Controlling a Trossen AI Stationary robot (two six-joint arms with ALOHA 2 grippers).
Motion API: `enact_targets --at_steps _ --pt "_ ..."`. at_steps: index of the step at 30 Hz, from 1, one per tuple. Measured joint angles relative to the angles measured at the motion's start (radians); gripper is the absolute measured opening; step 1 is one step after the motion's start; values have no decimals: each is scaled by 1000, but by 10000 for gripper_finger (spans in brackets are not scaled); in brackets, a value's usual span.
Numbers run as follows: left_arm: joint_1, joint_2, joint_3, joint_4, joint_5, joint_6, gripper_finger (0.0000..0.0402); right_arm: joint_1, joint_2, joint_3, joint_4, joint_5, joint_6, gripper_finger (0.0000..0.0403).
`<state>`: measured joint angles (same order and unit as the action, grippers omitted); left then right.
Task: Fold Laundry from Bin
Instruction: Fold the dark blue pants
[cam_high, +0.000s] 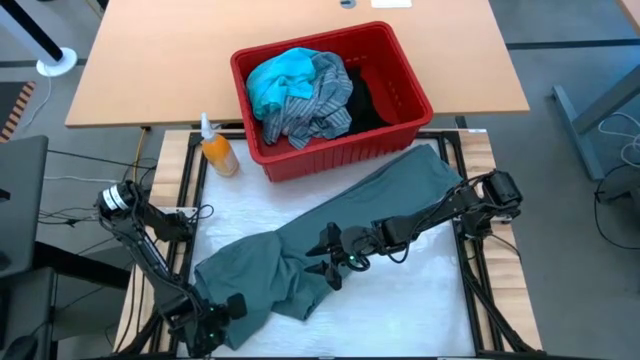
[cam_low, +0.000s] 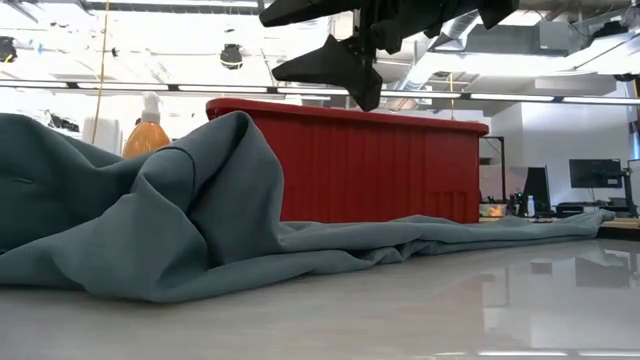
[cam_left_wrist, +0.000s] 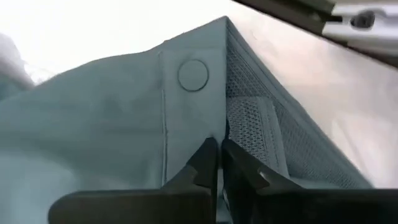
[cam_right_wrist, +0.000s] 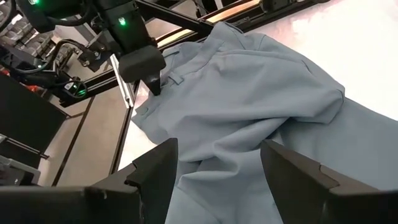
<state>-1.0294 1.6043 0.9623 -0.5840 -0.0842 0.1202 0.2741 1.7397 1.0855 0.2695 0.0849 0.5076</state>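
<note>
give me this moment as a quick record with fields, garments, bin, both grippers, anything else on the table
garment on table: grey-green trousers, spread crumpled on the white work surface, one leg reaching toward the bin
bin: red basket behind the trousers, holding a turquoise garment, a blue-grey striped shirt and a black garment
left gripper: shut on the trousers' waistband corner by the button, at the near left edge
right gripper: open, above the trousers' middle, holding nothing
other: orange spray bottle left of the bin
</note>
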Motion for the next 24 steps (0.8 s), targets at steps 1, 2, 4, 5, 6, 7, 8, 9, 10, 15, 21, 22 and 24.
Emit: enact_targets --at_steps 1,2,4,5,6,7,8,9,10,15,21,22,24 --pt "0 0 4 -1 -1 -24 3 0 0 0 0 0 0 258" --pt "0 -3 8 -1 -4 -48 2 0 0 0 0 0 0 258" --pt "0 -19 18 -3 -21 -99 1 -1 0 0 0 0 0 258" --pt "0 -33 24 -3 -34 -122 1 -1 0 0 0 0 3 258" --pt "0 -52 30 -2 -51 -147 0 0 0 0 -2 -1 5 258" --pt "0 -72 35 -2 -70 -175 0 5 0 0 -10 -4 5 258" --pt "1 -95 39 -3 -87 -204 0 11 -1 0 -25 -3 2 258" --pt "2 -120 41 -4 -102 -235 0 18 -2 0 -49 -3 -12 258" --pt "2 -147 42 -5 -116 -269 0 25 -2 0 -77 -3 -31 258" --pt "2 -291 42 -3 -174 -423 0 61 -2 0 -239 50 -61 258" --pt "1 -434 42 79 -214 -545 0 68 -2 0 -368 217 -71 258" --pt "0 -450 42 100 -206 -556 0 68 -2 0 -392 227 -71 258" --pt "-5 -468 43 123 -188 -577 0 64 -2 0 -446 229 -71 258"
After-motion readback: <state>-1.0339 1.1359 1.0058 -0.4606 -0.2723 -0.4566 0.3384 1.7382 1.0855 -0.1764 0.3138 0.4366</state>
